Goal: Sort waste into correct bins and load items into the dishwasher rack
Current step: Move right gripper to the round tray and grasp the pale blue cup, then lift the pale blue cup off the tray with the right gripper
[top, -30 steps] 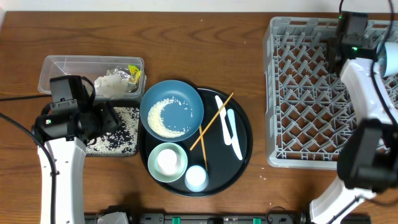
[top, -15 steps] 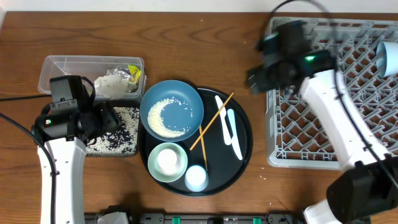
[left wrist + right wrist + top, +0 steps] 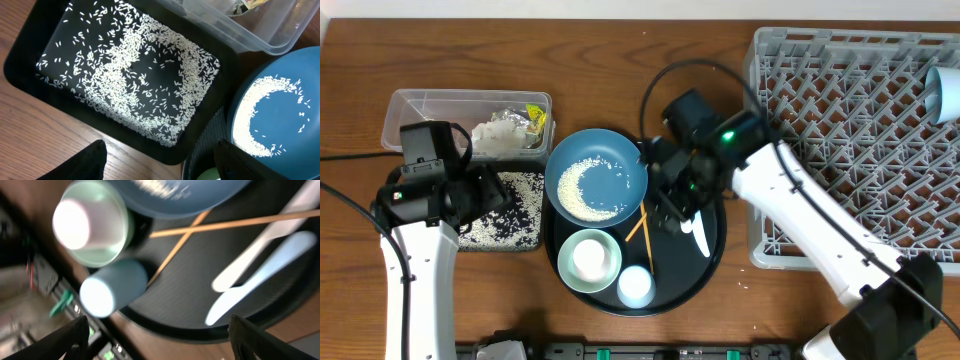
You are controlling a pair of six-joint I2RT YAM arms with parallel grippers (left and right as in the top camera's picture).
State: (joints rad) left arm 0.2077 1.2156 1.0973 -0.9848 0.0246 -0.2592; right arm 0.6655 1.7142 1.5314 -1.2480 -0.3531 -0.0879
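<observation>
The clear tub [image 3: 430, 108] holds crumpled tissue [image 3: 500, 136] and a yellow-green wrapper [image 3: 535, 118]. The shallow black tray [image 3: 510, 225] beside it is strewn with rice [image 3: 125, 85]. My left gripper [image 3: 160, 165] is partly open and empty, well above that tray's left side. The blue bowl [image 3: 598, 176] holds rice. A pale-green bowl [image 3: 588, 260] with a white dish in it, a whitish cup [image 3: 635, 287], chopsticks [image 3: 646, 228] and a white spoon [image 3: 699, 232] lie on the round tray. My right gripper [image 3: 160, 340] is open and empty above the spoon and chopsticks [image 3: 200, 227].
The round black tray [image 3: 675, 268] sits at table centre. The grey dishwasher rack [image 3: 840, 38] fills the right side, with a pale cup [image 3: 946, 92] lying at its far right edge. The right arm spans from the rack's front to the round tray.
My right arm has swung left from over the rack's far corner to over the round tray. The left arm has not moved.
</observation>
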